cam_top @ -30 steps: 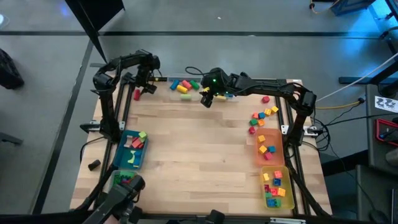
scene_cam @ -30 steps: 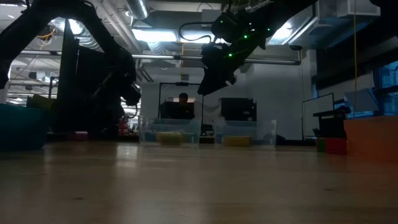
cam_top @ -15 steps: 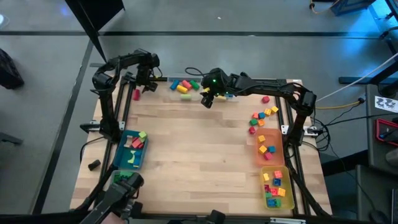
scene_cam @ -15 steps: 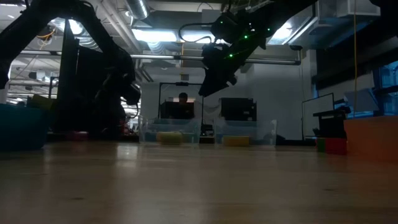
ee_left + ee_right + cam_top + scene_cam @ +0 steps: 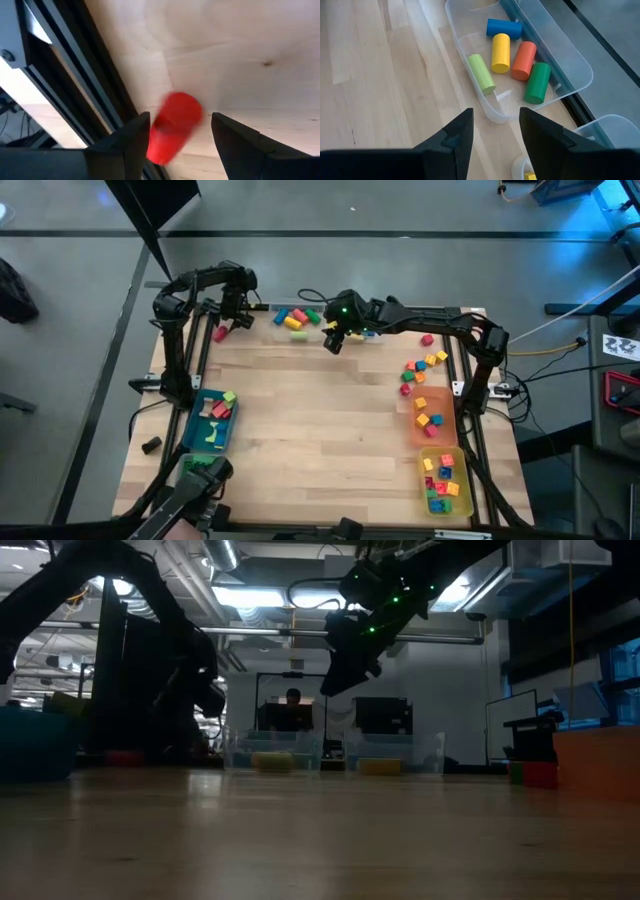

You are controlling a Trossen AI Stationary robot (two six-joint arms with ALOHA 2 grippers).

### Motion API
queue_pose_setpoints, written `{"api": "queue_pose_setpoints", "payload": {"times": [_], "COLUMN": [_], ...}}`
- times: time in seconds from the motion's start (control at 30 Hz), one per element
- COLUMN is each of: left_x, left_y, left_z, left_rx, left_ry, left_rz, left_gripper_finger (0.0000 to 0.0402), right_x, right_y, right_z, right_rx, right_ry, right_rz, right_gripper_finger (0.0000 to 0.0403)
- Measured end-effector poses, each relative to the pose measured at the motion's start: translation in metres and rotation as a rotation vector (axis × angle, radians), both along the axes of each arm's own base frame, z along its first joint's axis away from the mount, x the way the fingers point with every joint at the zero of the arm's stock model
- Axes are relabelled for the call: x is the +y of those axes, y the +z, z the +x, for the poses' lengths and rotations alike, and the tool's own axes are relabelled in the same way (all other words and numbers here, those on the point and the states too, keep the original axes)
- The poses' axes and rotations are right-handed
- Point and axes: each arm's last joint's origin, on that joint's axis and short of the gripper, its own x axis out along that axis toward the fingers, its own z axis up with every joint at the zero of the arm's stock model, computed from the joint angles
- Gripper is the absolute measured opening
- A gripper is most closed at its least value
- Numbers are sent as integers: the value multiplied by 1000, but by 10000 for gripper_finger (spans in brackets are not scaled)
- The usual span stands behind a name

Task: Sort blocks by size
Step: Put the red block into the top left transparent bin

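Observation:
A red cylinder block [image 5: 175,125] lies on its side on the wooden table at the far left, close to the dark frame rail [image 5: 85,85]. My left gripper [image 5: 180,119] hangs over it, open, one finger on each side of the block [image 5: 220,332]; I see no touch. My right gripper [image 5: 333,343] hovers open at the far middle with nothing between its fingers [image 5: 495,117]. It is beside a clear bin [image 5: 487,111] that holds several coloured cylinder blocks [image 5: 501,52].
Loose small blocks [image 5: 420,370] lie near the right edge. Below them stand an orange bin [image 5: 447,418] and a yellow bin [image 5: 462,480] with blocks. A blue bin [image 5: 192,430] with blocks stands at the near left. A second clear bin [image 5: 612,127] sits beside the first.
My left gripper has sunk a little toward the red block at the far left and stays open. The right arm has kept still.

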Motion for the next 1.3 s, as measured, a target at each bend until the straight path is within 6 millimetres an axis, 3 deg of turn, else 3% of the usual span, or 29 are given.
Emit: {"api": "queue_pose_setpoints", "payload": {"times": [0.7, 0.93, 1.3], "left_x": [-3, -6, -9], "left_y": [0, 0, -2], "left_z": [0, 7, 10], "left_rx": [-38, -82, -94], "left_ry": [-112, -289, -393], "left_rz": [-106, -176, -211], "left_gripper_finger": [171, 171, 171], "right_x": [1, 1, 1], "right_y": [-1, -3, -3], "right_z": [-1, -2, -3], "right_rx": [18, 37, 40], "right_ry": [0, 0, 0], "right_rz": [8, 16, 17], "right_gripper_finger": [161, 161, 161]}}
